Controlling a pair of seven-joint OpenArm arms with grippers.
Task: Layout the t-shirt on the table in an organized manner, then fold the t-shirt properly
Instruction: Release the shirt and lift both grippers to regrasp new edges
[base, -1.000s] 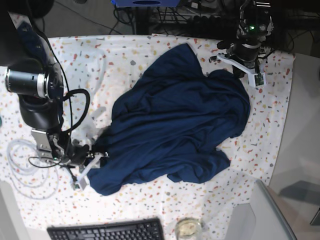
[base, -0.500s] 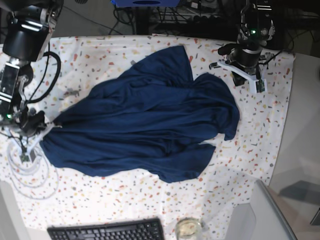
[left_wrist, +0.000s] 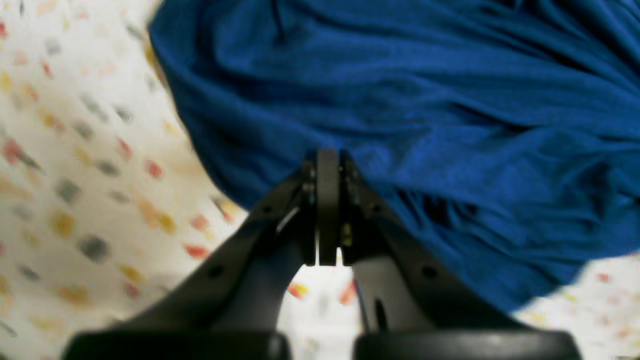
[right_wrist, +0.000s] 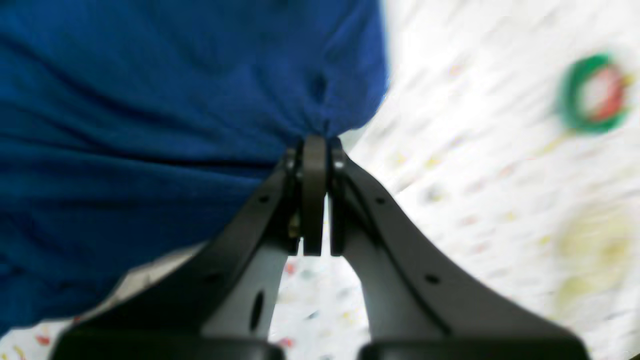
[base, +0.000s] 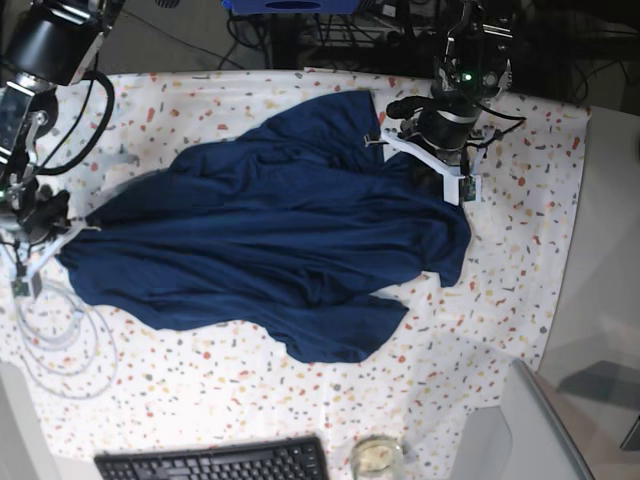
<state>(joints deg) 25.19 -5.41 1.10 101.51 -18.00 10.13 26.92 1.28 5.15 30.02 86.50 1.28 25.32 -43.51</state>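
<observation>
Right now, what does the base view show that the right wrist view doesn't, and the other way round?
Only the base view shows the t-shirt's whole crumpled spread, the left gripper shut above its far edge, the keyboard and a coil of clear tubing. Only the right wrist view shows a blurred green ring on the table. Both show the right gripper shut on the t-shirt's edge over the speckled cloth.

Black arms with looping black cables, a green light, and dark fingers (left_wrist: 327, 200) with small screws.
</observation>
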